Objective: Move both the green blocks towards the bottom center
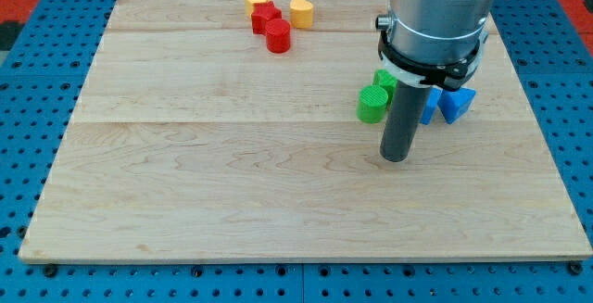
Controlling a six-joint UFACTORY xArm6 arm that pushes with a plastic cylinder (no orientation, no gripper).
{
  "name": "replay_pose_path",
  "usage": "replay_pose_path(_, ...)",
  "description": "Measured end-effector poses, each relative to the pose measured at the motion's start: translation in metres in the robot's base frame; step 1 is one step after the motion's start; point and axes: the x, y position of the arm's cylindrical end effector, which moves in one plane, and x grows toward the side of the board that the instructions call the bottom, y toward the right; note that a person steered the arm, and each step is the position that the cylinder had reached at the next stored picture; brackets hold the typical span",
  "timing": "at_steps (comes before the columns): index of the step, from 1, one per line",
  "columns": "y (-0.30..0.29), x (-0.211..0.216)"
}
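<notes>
A green cylinder block point(372, 104) stands on the wooden board at the view's right of centre. A second green block point(385, 80) sits just above it, partly hidden behind the arm. My tip point(396, 157) rests on the board just below and slightly right of the green cylinder, a short gap away, not touching it. The rod hides part of the area between the green and blue blocks.
Two blue blocks point(456, 105) lie right of the rod, one partly hidden. Two red blocks point(278, 36) and two yellow blocks point(301, 11) cluster at the view's top centre. The wooden board point(232, 173) ends at a blue perforated table.
</notes>
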Motion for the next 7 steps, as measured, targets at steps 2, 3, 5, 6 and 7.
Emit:
replay_pose_path(2, 0.002, 0.000)
replay_pose_path(3, -0.003, 0.004)
replay_pose_path(5, 0.144, -0.005)
replay_pose_path(6, 0.173, -0.067)
replay_pose_path(7, 0.128, -0.109)
